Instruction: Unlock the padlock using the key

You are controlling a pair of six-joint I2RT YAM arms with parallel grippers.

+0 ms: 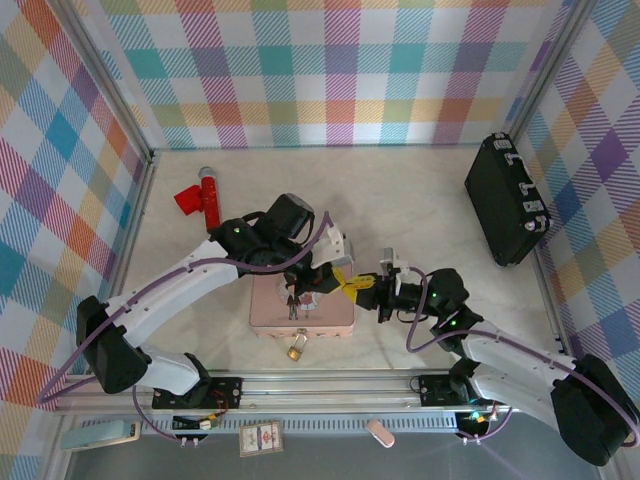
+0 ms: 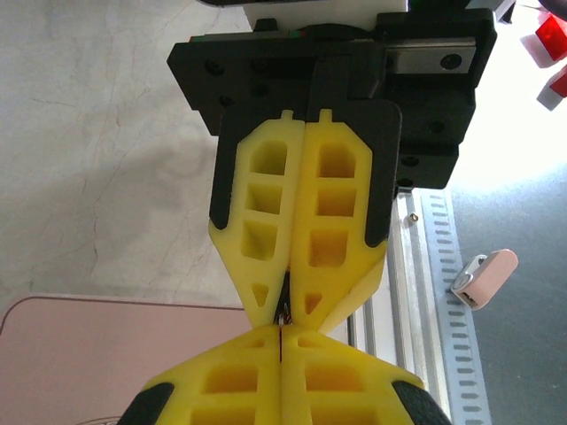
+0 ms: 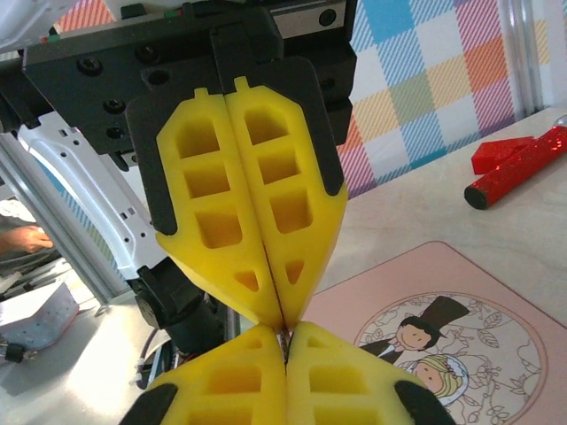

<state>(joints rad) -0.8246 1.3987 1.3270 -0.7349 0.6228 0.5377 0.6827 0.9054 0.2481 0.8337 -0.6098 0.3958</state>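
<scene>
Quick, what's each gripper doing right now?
Left gripper: closed, pinching a thin dark sliver, probably the key.
Right gripper: closed, tips against the left's; grip on anything cannot be told.

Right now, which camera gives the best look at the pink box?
The top external view: it takes in nearly the whole box from above. The left wrist view catches one plain corner; the right wrist view shows part of the lid up close, with its cartoon bride and groom.

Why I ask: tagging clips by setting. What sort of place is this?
Probably a robot test cell: colourful plaid-printed walls enclose a pale marbled tabletop, with a slotted aluminium rail along its near edge.
</scene>
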